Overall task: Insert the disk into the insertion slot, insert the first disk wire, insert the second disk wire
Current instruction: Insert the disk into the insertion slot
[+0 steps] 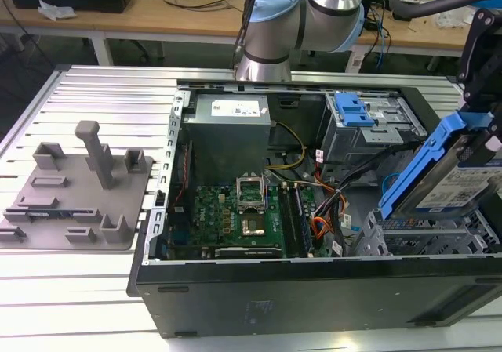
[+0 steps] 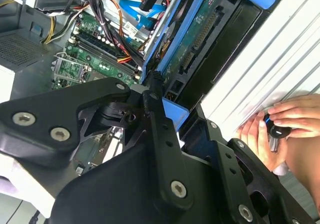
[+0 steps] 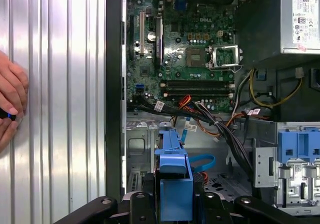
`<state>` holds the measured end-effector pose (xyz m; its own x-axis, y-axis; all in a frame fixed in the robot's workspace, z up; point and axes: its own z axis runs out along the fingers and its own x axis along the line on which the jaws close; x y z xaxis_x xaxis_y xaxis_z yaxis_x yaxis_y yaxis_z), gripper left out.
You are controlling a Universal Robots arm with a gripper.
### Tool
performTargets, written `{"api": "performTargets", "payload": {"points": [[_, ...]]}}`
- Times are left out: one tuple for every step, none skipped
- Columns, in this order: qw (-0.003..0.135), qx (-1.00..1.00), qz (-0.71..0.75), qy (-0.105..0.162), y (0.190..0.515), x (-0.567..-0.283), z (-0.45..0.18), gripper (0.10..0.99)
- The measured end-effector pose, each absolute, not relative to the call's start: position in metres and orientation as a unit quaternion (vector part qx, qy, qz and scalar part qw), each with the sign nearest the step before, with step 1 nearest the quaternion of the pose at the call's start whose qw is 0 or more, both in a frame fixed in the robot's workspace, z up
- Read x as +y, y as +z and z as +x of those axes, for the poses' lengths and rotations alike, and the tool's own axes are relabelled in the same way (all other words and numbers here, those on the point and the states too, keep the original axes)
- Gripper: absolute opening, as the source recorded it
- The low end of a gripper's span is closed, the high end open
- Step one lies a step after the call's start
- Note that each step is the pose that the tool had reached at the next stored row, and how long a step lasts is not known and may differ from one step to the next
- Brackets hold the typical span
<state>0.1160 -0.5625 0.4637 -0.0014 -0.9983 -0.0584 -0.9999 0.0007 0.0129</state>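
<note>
The disk (image 1: 453, 181), a silver drive with a white label in a bright blue carrier, hangs tilted at the exterior view's right. It is just above the insertion slot (image 1: 420, 241), a grey perforated cage in the near right corner of the open computer case. My gripper (image 1: 485, 136) is shut on the carrier's upper end. In the second wrist view the black fingers (image 2: 159, 115) clamp the blue frame, and the disk's green circuit side (image 2: 200, 49) faces the camera. The first wrist view has the carrier (image 3: 173, 181) over the cage floor (image 3: 142, 149). A loose blue cable (image 3: 202, 160) and orange wires (image 3: 186, 102) lie beside it.
Inside the case are the motherboard (image 1: 235, 215), the power supply (image 1: 231, 113) and a taller grey bay with a blue latch (image 1: 353, 109). A grey fixture plate (image 1: 70, 187) lies on the ribbed table. A person's hand (image 3: 10, 109) rests on the table beside the case, holding a small dark object.
</note>
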Motion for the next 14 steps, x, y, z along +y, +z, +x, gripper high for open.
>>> {"api": "performTargets", "payload": {"points": [[0.016,0.707,-0.706,0.025,0.4630,-0.5625,0.1160,0.365],[0.016,0.707,-0.706,0.025,0.4624,-0.5625,0.1160,0.365],[0.016,0.708,-0.706,0.025,0.4616,-0.5625,0.1160,0.365],[0.016,0.708,-0.705,0.025,0.4612,-0.5627,0.1160,0.365],[0.016,0.708,-0.705,0.025,0.4610,-0.5628,0.1160,0.365],[0.016,0.709,-0.705,0.025,0.4606,-0.5628,0.1160,0.365],[0.016,0.709,-0.704,0.025,0.4599,-0.5629,0.1160,0.365],[0.016,0.709,-0.704,0.025,0.4596,-0.5630,0.1160,0.365],[0.016,0.709,-0.704,0.025,0.4592,-0.5630,0.1160,0.365],[0.016,0.710,-0.704,0.025,0.4587,-0.5630,0.1161,0.365],[0.016,0.710,-0.704,0.025,0.4582,-0.5630,0.1163,0.365],[0.016,0.710,-0.704,0.025,0.4576,-0.5630,0.1164,0.365],[0.016,0.710,-0.704,0.025,0.4569,-0.5630,0.1165,0.365],[0.016,0.710,-0.703,0.025,0.4558,-0.5630,0.1165,0.365]]}}
